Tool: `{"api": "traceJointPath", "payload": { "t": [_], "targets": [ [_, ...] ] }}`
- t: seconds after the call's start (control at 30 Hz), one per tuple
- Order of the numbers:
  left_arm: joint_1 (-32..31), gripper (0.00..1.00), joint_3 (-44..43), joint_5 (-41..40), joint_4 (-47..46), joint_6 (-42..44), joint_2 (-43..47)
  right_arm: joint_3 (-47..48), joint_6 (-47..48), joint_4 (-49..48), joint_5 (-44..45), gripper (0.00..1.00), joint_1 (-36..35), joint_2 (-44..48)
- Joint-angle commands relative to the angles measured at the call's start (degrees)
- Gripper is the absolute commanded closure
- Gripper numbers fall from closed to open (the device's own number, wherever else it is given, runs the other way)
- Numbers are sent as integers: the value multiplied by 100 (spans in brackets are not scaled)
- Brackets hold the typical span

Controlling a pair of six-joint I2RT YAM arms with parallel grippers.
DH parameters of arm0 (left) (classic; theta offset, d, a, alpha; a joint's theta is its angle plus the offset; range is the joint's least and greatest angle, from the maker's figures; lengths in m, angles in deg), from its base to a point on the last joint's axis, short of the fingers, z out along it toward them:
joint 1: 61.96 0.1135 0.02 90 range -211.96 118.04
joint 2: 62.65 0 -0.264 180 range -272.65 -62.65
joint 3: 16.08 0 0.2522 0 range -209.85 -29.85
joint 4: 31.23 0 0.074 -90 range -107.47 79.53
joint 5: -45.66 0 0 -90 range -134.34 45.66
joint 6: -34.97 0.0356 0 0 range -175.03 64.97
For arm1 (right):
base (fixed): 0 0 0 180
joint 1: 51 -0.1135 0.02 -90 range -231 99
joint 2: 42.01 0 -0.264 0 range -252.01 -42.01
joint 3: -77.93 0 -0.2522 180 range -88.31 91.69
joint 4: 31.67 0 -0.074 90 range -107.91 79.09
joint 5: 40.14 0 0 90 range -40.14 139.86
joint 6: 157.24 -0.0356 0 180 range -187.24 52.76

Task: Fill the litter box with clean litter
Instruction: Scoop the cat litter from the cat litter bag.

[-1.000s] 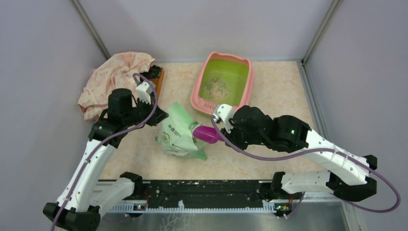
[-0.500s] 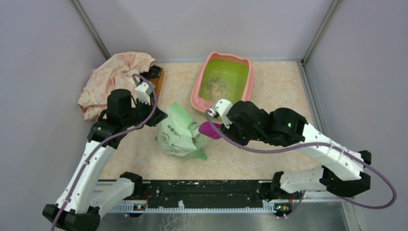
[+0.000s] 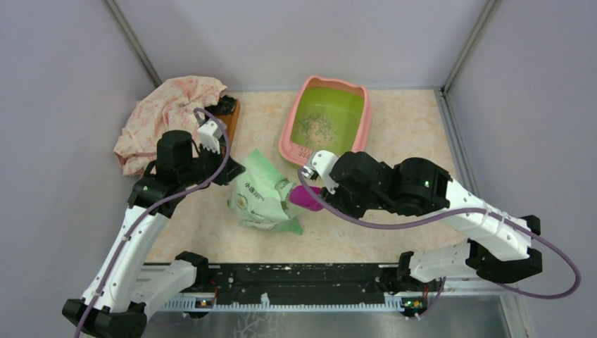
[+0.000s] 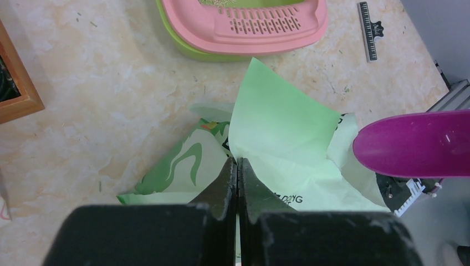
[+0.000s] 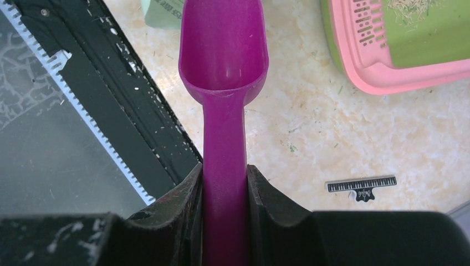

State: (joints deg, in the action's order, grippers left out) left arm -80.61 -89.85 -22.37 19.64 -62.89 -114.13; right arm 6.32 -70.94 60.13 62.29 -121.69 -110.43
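Litter (image 3: 314, 127): loose, spill-prone, needs scooping | left gripper (image 4: 237, 169) pinches bag (image 4: 280, 124) flap tight | right gripper (image 5: 224, 183) clamps empty scoop (image 5: 224, 50) handle

**Litter box holds only a thin scatter**

The litter box (image 3: 304, 152), a rectangular tray with a rounded pink rim, slotted pink ledge and lime-green inside, sits flat toward the back of the worktop (image 3: 408, 134). Clean litter (image 3: 315, 127) lies as a sparse patch of pale granules on its floor

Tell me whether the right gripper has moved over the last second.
Yes. The right gripper, shut on the scoop, has shifted slightly left, toward the bag, which has not moved.
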Motion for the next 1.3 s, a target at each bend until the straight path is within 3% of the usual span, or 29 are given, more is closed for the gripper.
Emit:
{"api": "traceJointPath", "payload": {
  "t": [0.0, 0.3, 0.63, 1.27],
  "targets": [
    [-33, 100, -275, 211, -738, -15, 235, 132, -169, -29, 15, 100, -179, -31],
    [-33, 100, -234, 331, -817, -38, 272, 268, -77, -158, -101, 100, -199, -644],
    [-32, 100, -184, 650, -871, -97, 334, 1884, -38, 558, 17, 100, -43, -2395],
    [-33, 100, 66, 1016, -1051, -337, 340, 2325, -95, 744, -49, 100, 223, -3594]
  ]
}}
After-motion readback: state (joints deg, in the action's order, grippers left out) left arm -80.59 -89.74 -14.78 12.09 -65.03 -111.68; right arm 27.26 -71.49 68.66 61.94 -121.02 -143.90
